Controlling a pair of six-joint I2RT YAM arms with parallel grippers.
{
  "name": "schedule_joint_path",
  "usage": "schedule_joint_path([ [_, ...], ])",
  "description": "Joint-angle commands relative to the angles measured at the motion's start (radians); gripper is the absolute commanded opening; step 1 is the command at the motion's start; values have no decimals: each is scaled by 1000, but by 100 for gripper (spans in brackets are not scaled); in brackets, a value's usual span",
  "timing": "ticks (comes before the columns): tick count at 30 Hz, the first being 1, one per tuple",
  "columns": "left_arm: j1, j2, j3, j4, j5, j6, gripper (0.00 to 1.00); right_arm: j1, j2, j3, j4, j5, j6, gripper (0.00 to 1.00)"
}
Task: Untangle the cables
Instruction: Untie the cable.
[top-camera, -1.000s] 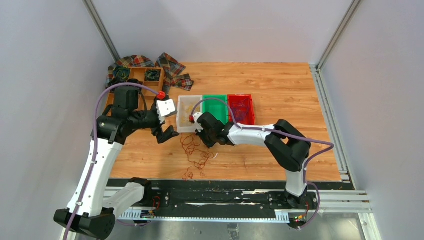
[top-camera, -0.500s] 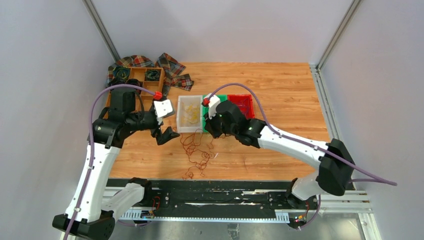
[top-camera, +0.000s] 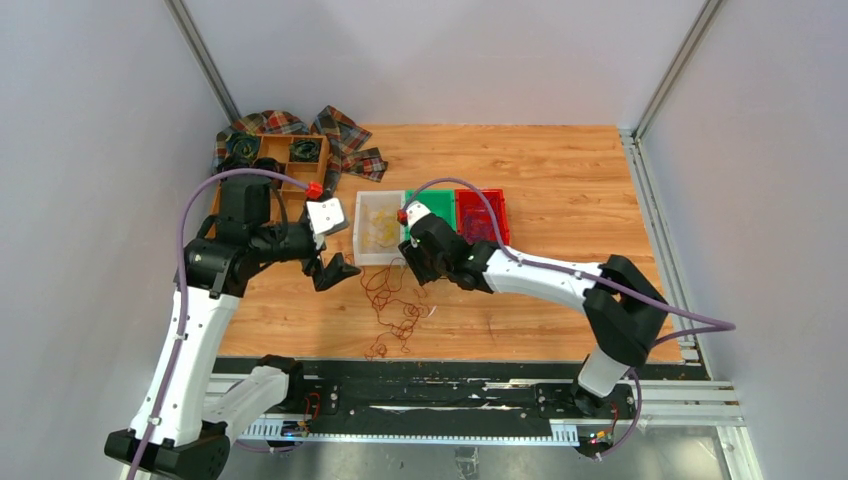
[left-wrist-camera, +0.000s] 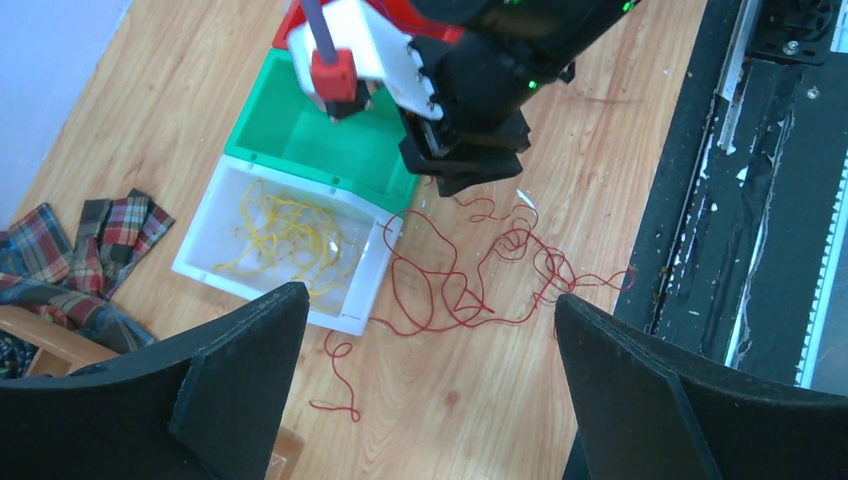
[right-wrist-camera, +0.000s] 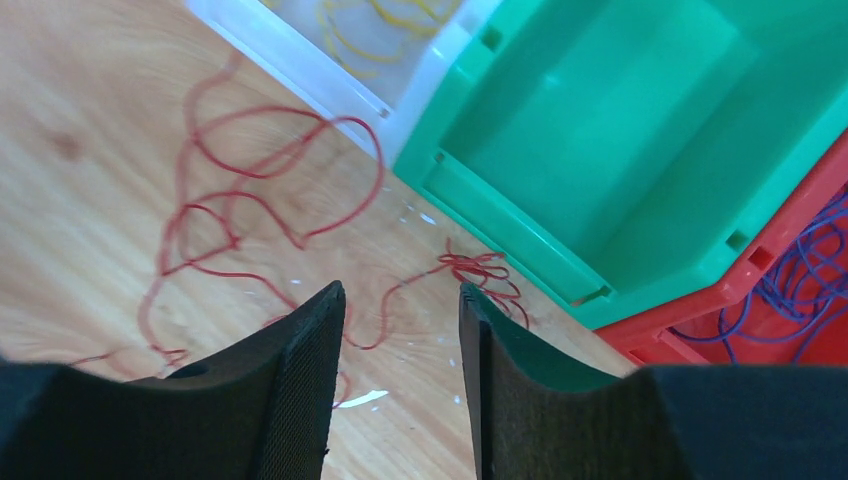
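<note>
Right gripper (right-wrist-camera: 400, 300), jaws apart and empty, should pinch one red cable (right-wrist-camera: 478, 266) at mid-frame, lifting slowly; left gripper (left-wrist-camera: 428, 300) gapes wide.

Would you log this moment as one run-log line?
left gripper open | right gripper open above red wires on table | yellow wires in white bin | purple wires in red bin

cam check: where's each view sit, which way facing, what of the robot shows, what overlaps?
Top external: fixed above and behind the bases, facing down on the table; both arms, left pincer, right pincer.
Left wrist: on the left arm, facing down between its own fingers at white bin, red cables, right pincer.
Right wrist: on the right arm, facing down between its own fingers at green bin.
Shared: both wrist views catch the red cables and green bin.
</note>
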Motion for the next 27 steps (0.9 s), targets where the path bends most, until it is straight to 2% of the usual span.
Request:
schedule_joint_path([
  [1,6,-30,16,13,-9,-3,98,11,64,-3,-28,123,-16,47],
  [6,6,-23,18,13,-5,-6,98,11,118,12,-37,176,-25,43],
  [12,6,-14,28,13,-3,-6,98,11,168,28,-44,189,-30,29],
  [19,6,-10,23,13,-5,-3,98,10,197,31,-36,178,-37,16],
  [24,7,-12,17,13,-2,-8,98,8,152,-4,0,163,-35,2],
  [27,7,-12,12,13,1,-11,98,-1,121,-30,25,167,-30,1],
])
